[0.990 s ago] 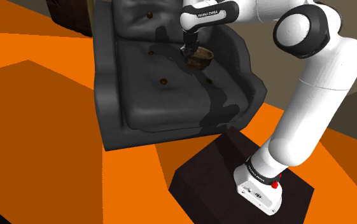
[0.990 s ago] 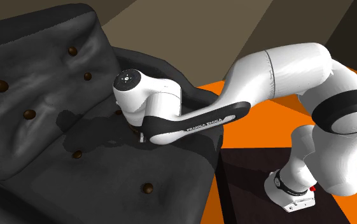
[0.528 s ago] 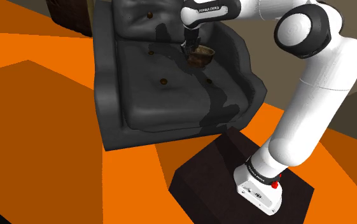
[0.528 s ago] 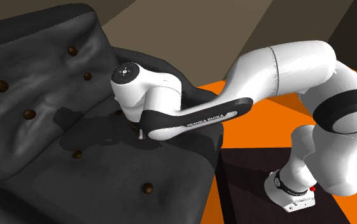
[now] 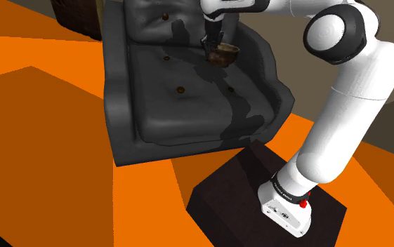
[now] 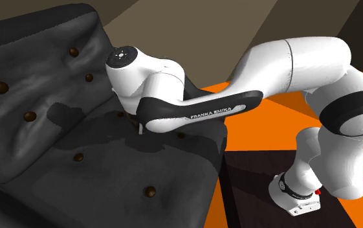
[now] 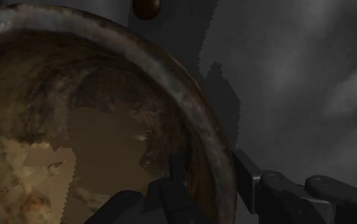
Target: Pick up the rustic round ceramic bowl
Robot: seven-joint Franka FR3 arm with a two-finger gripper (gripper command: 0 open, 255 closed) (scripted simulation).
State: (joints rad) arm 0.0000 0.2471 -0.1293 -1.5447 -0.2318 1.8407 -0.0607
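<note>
Dark tufted sofa (image 5: pixel 188 116) (brown buttons (image 5: pixel 180 89)), orange floor (image 5: pixel 41 140).

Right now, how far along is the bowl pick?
Done: the grasp. The gripper is shut on the rim of the brown bowl, one finger inside, one outside. In hand: the lift. In the shoulder view the bowl hangs under the gripper and appears clear of the seat of the dark armchair. Left: little, perhaps more height to confirm a secure hold.

"FRANKA EMIKA" stands in white letters on the arm's black link (image 6: pixel 202 110), at 4 o'clock from the white wrist joint (image 6: pixel 131 71).
</note>
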